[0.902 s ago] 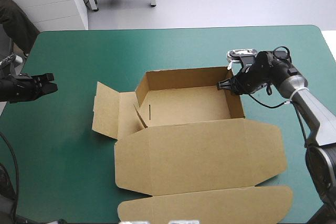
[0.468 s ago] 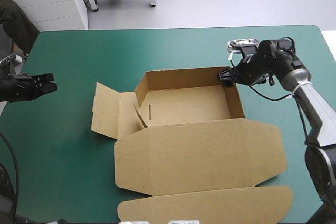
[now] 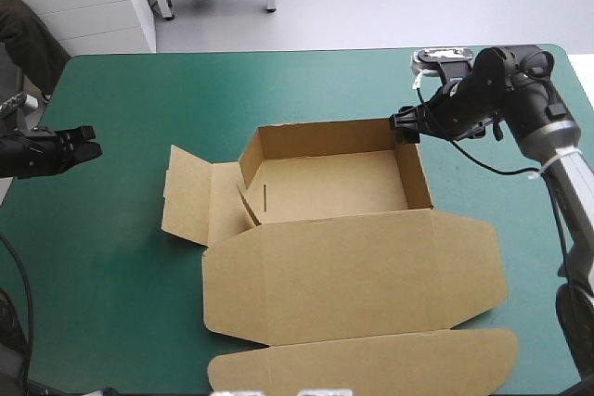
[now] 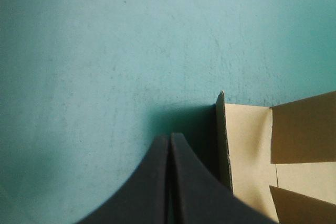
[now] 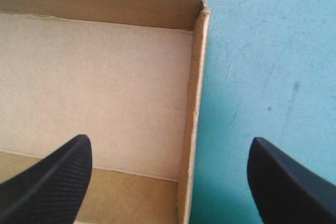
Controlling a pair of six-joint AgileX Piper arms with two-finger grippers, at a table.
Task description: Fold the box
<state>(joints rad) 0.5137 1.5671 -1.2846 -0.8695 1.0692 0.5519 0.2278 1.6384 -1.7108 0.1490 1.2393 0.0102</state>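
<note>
The brown box (image 3: pixel 325 183) stands at mid-table as an open tray, with its far, right and left walls raised. Its lid (image 3: pixel 353 275) lies flat toward the front edge, and a side flap (image 3: pixel 190 194) sticks out on the left, its outer part tilted up. My right gripper (image 3: pixel 406 125) hovers at the tray's far right corner. In the right wrist view this gripper (image 5: pixel 169 141) is open, its fingers on either side of the right wall (image 5: pixel 191 108). My left gripper (image 3: pixel 82 144) is shut near the table's left edge. Ahead of the left gripper (image 4: pixel 169 142), the flap's edge (image 4: pixel 222 129) shows.
The lid's tuck flap (image 3: pixel 371 364) reaches almost to the table's front edge. Teal-green cover (image 3: pixel 186 90) shows between the box and the far edge, and between the left gripper and the side flap.
My right gripper has moved off the tray's right wall toward the far right corner, the arm swinging farther back and right. The left gripper and the box have barely moved.
</note>
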